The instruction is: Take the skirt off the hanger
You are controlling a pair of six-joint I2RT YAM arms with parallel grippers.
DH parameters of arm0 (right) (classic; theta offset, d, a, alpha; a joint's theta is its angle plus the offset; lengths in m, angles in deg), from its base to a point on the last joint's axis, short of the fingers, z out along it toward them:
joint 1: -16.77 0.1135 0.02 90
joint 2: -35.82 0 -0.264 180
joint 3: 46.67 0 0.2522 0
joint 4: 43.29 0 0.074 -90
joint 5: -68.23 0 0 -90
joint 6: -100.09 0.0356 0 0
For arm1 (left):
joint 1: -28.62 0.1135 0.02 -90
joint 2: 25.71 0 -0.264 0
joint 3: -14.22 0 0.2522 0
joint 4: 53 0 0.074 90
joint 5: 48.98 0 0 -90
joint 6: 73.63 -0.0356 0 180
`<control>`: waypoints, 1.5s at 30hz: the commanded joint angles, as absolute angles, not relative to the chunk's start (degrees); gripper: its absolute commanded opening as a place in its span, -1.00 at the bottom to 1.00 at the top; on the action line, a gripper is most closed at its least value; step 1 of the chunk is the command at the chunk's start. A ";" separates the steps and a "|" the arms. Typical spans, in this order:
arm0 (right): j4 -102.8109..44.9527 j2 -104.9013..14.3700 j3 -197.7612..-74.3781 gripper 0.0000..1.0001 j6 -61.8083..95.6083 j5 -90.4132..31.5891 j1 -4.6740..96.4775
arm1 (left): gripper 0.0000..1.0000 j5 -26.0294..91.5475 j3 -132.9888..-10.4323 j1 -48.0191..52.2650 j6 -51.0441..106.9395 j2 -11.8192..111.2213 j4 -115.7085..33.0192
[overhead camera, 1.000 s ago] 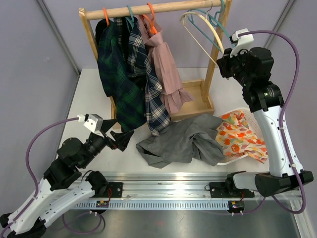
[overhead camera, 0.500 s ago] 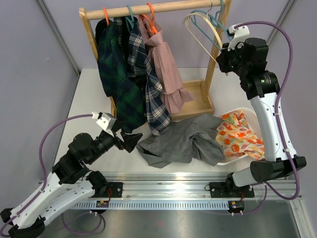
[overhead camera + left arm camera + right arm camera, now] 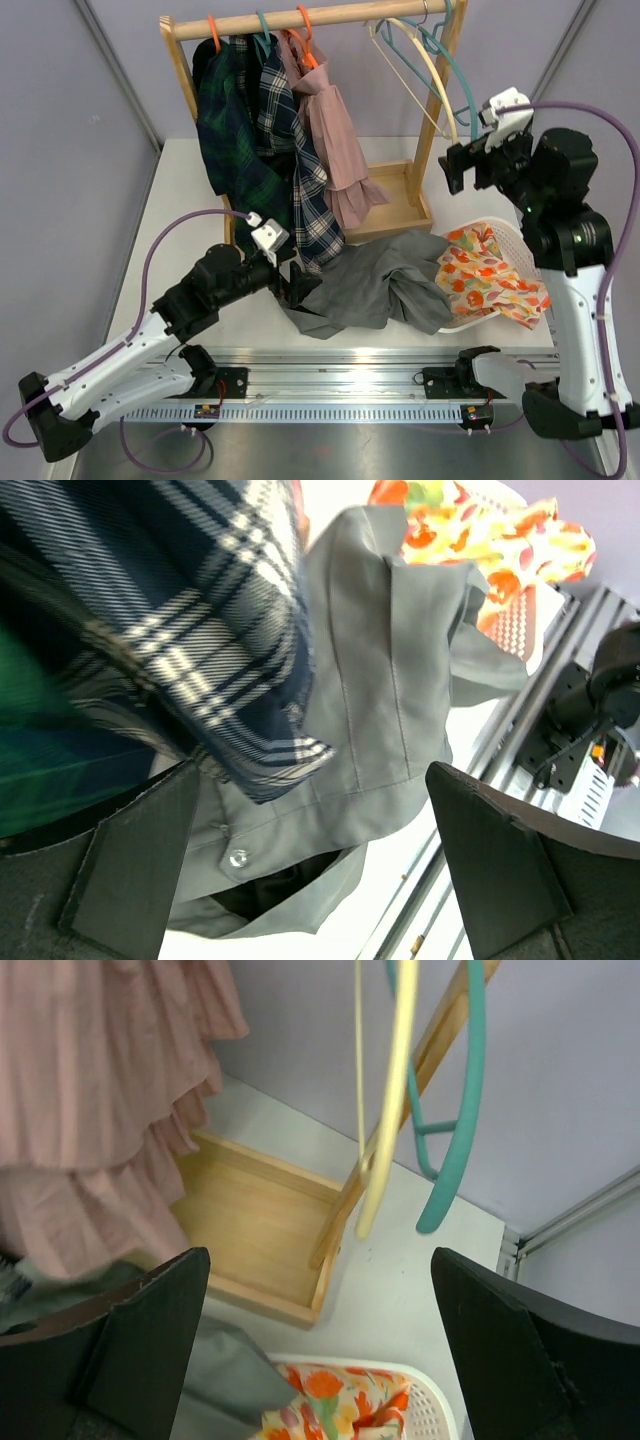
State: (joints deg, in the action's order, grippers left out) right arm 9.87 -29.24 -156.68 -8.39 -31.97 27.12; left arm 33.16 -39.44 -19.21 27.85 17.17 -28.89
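Right claw (image 3: 452,170) hangs spread wide just beside the bare cream hanger (image 3: 398,1080), gripping nothing. Left claw (image 3: 298,283), equally spread, hovers at the grey skirt (image 3: 380,280), which lies crumpled on the bench (image 3: 180,200), already off its hanger; likely it reaches in to shift it.

The left arm (image 3: 125,348) lay stretched low from the near left corner toward the middle, the left gripper (image 3: 303,287) with jaws wide apart, holding nothing. The right arm (image 3: 578,290) stood tall on the right, wrist bent leftward, the right gripper (image 3: 452,168) likewise gaping and empty.
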 commanded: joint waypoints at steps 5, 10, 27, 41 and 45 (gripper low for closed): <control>25.54 -17.64 -143.35 0.99 -31.51 -51.45 26.44 | 0.98 33.37 -41.20 -23.84 27.88 22.89 -34.14; 40.85 -12.97 -134.02 0.95 -57.81 -70.43 26.44 | 0.98 35.04 -41.55 -25.87 27.71 24.83 -33.88; 15.35 -25.36 -116.35 0.86 -52.09 -60.81 36.45 | 0.98 40.32 -39.62 -27.89 28.58 21.49 -30.98; 4.76 -15.17 -129.94 -1.00 -13.08 -44.73 42.53 | 0.98 45.76 -39.88 -27.89 27.79 14.64 -23.96; 5.63 -13.84 -138.91 -1.00 -5.40 -31.30 42.53 | 0.98 47.70 -40.06 -27.98 26.92 10.43 -22.11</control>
State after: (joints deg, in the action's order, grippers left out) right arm 10.07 -15.58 -132.25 -16.48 -42.17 42.86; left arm 44.46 -39.44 -27.74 28.07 13.34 -22.51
